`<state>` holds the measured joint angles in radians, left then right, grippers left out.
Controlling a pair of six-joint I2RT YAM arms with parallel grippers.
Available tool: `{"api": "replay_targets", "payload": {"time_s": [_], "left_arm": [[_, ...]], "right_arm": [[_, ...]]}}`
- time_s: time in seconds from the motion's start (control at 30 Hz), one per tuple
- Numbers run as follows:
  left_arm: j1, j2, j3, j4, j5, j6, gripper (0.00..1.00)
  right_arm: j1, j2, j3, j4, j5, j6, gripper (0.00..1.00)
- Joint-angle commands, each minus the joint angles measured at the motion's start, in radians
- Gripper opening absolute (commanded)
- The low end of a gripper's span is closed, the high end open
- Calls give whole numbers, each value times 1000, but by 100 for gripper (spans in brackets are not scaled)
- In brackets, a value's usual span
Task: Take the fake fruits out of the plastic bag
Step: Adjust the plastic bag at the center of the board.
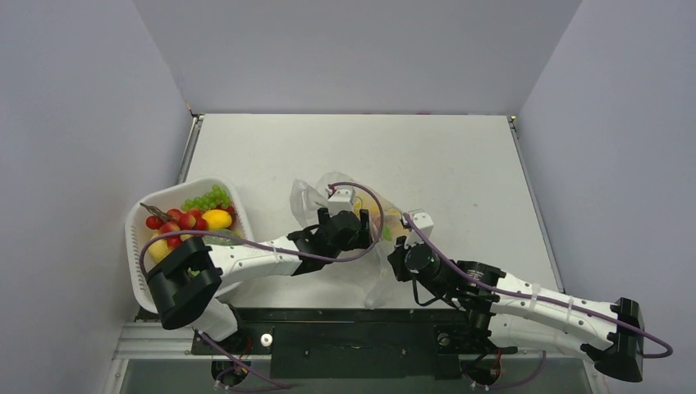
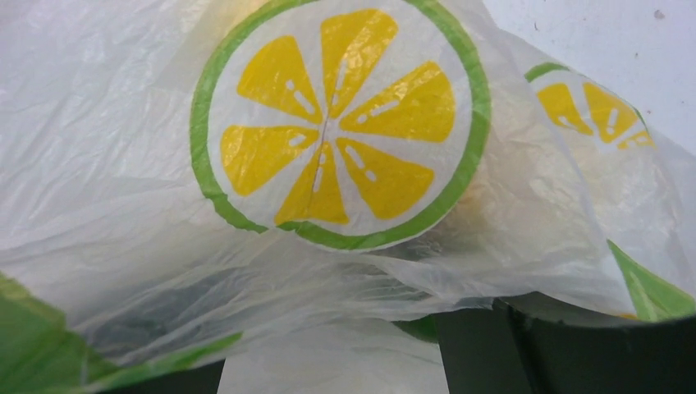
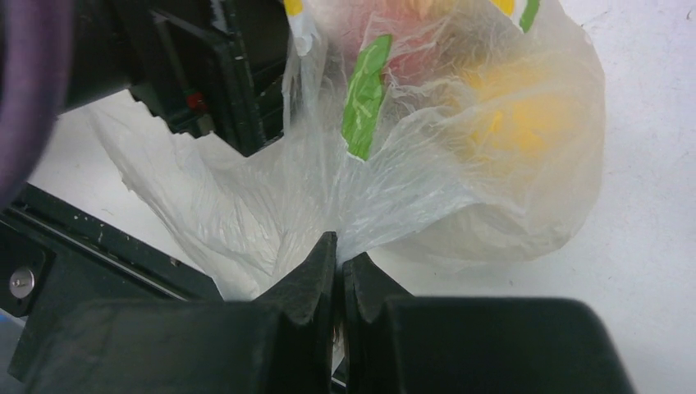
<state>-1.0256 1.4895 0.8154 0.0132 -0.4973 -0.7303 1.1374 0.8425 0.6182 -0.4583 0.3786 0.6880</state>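
The right gripper point(image 3: 339, 250) clamps the plastic bag point(image 3: 271, 197) film at lower centre; the fake fruits point(image 3: 509, 123) lie inside, upper right of the pinch. The left gripper point(image 1: 353, 226), jaws apart under film, appears nearer them.

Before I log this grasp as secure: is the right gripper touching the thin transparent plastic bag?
Touching. The right wrist view shows the right gripper, jaws shut on a bunched fold of the transparent plastic bag.

Left claw point(image 1: 354, 223) spread, right claw point(image 3: 339, 263) pinched tight, both angled inward, close together
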Motion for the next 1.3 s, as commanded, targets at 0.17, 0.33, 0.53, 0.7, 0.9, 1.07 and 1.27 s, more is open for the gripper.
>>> {"api": "replay_targets", "payload": {"time_s": [0.17, 0.33, 0.53, 0.7, 0.9, 1.07, 1.27], "left_arm": [[10, 24, 92, 50, 1, -36, 74], [26, -125, -18, 72, 65, -35, 72], [119, -260, -112, 16, 191, -36, 71], [129, -319, -239, 83, 241, -64, 69], [127, -334, -264, 90, 262, -66, 67], [110, -345, -255, 84, 308, -72, 64], [82, -380, -239, 67, 227, -72, 64]], "right_arm": [[-12, -30, 46, -5, 33, -42, 0], [-29, 22, 81, 60, 27, -122, 0], [-116, 242, 283, 184, -68, -297, 0], [-107, 407, 459, 215, -222, -393, 0], [-50, 362, 422, 198, -214, -397, 0], [-51, 222, 244, 157, -182, -310, 0], [-53, 19, 117, 111, -152, -215, 0]]}}
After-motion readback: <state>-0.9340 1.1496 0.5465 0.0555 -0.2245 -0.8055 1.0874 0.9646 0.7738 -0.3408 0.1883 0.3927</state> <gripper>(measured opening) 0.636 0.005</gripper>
